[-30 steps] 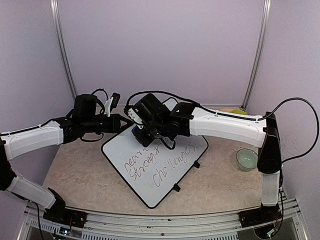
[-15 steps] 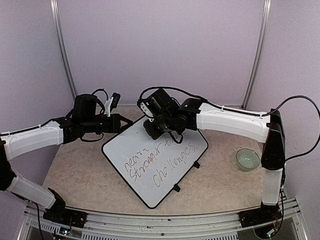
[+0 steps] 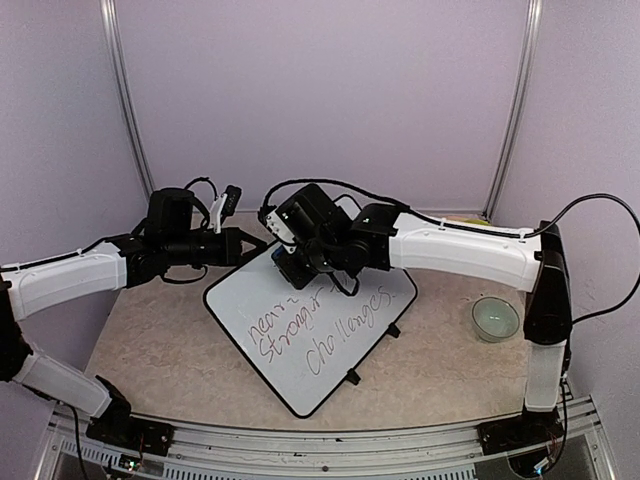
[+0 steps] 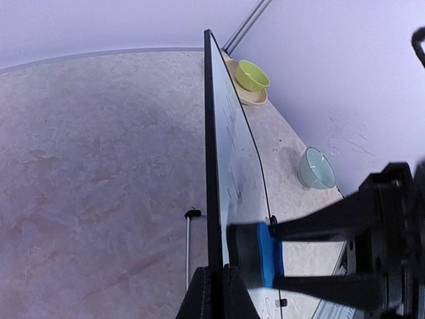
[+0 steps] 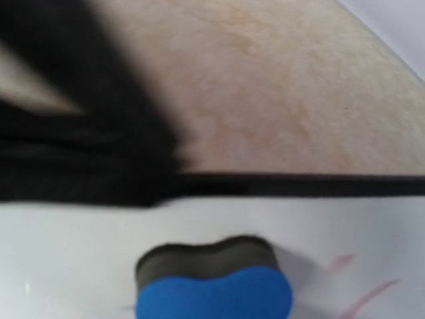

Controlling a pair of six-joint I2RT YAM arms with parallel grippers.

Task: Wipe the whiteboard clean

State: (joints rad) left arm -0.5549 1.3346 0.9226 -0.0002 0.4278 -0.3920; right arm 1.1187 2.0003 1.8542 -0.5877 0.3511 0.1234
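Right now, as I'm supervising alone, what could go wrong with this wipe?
The whiteboard stands propped, steadied only by the left gripper pinching its edge. Pressure from the eraser in the right gripper might slip or tip it. The glass bowl sits close to the right arm at its elbow, so a wide sweep toward the writing could knock it.

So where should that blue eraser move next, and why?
Probably sweep the eraser toward the near side of the whiteboard: it presses near the far edge, the handwriting on the nearer part is unwiped, and the left end effector grips the frame.
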